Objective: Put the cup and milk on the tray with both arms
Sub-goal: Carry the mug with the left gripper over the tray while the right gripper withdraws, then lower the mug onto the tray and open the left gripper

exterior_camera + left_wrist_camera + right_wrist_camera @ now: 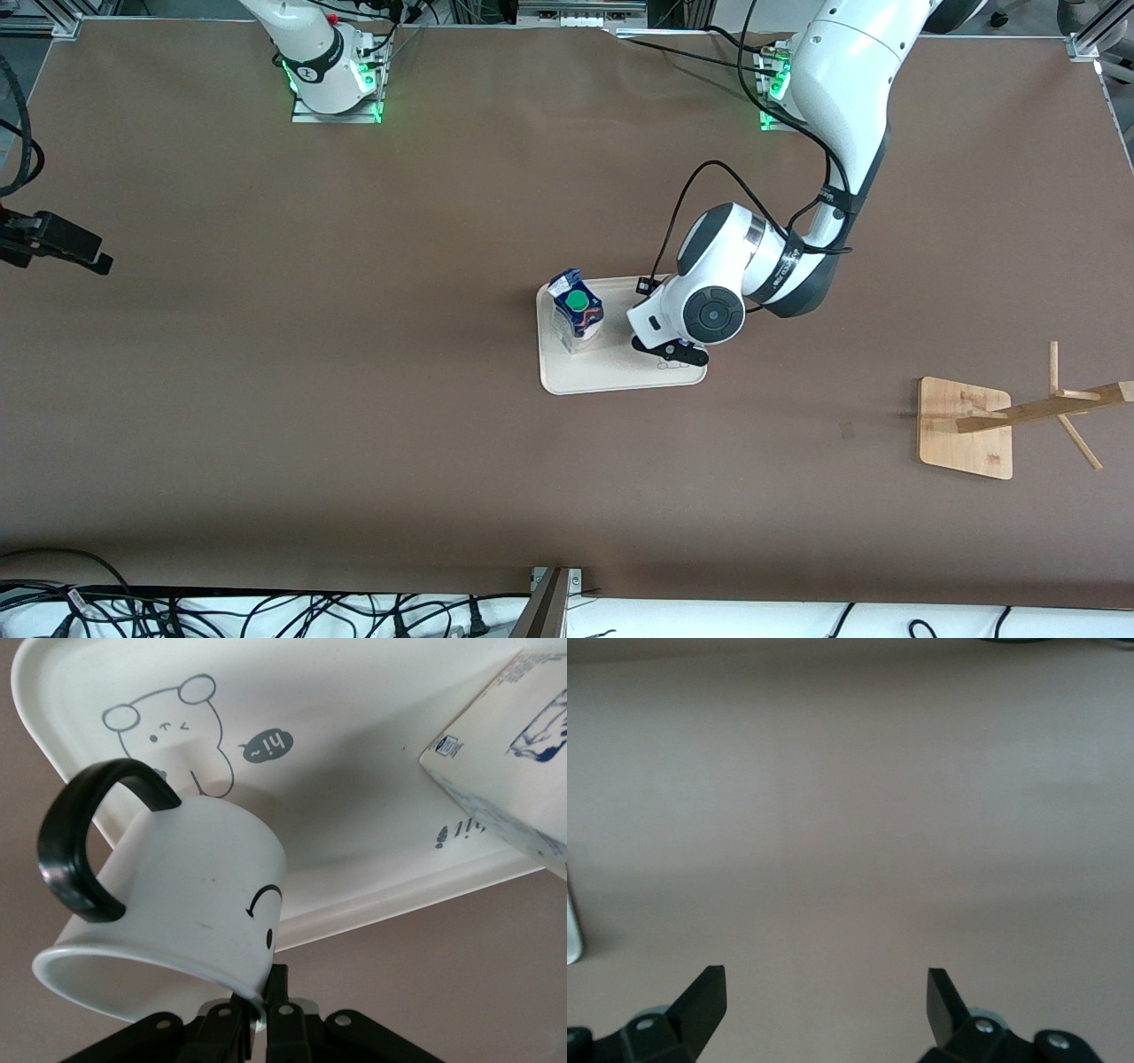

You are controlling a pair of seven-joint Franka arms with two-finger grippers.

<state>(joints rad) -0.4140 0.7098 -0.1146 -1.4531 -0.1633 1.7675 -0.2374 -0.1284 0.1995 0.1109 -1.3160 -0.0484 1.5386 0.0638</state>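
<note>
Over the tray's (620, 377) end toward the left arm's base, the left pincer (262, 1010) hangs with its fingers closed thin on the rim of the smiley-face mug (177, 904). Mug is tilted, black loop handle (75, 850) out to one side, base toward the tray floor and apparently not yet seated.

Risks, as judged:
- Grip is on rim wall only; a tilted mug let go above the tray could tip or roll toward the raised edge.
- Mug sits close to the tray rim under the pincer; a set-down slightly off could land it on the lip or the surface (354, 425).
- Milk carton (578, 312) already stands on the tray, beside the pincer at the tray's other end; apart from the mug, but a sweep on withdrawal could knock it.

Right pincer (826, 992) is moving, fingers spread wide and empty, over bare surface well apart from the tray.

Wooden rack (970, 427) stands well apart from the left pincer; no obstruction.
</note>
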